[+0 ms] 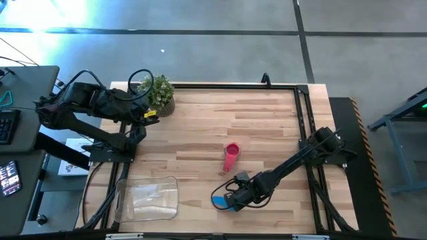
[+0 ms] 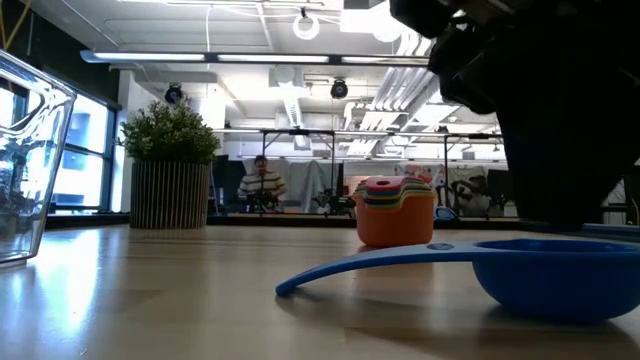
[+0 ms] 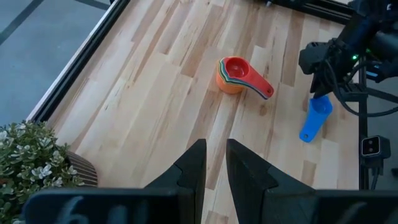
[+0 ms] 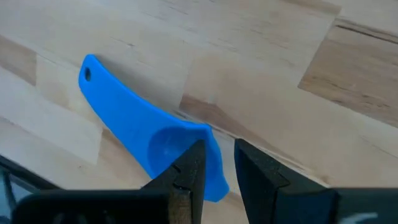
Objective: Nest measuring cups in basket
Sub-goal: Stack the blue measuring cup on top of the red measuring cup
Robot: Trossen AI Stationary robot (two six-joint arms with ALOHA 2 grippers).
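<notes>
A blue measuring cup (image 1: 222, 201) sits upright near the table's near edge, its handle (image 4: 102, 93) pointing toward the table's left. My right gripper (image 4: 219, 167) is down at the cup's bowl, partly open. A nested stack of cups (image 1: 231, 157), orange at the bottom and red on top, stands on its base mid-table; the low view shows it too (image 2: 396, 210). The clear basket (image 1: 148, 198) rests on the table's near left part. My left gripper (image 3: 216, 163) waits slightly open above the far left, by the plant. My right gripper straddles the blue cup's bowl wall (image 4: 213, 146) on the side away from the handle, one finger inside the bowl and one outside. The fingers (image 4: 189, 171) come slanting down from the table's right. The bowl's underside (image 2: 560, 312) rests on the table.
A small potted plant (image 1: 159, 95) stands at the far left corner. A black frame rail (image 1: 300, 113) runs along the table's right and far edges. Bare wood lies between the stack and the basket.
</notes>
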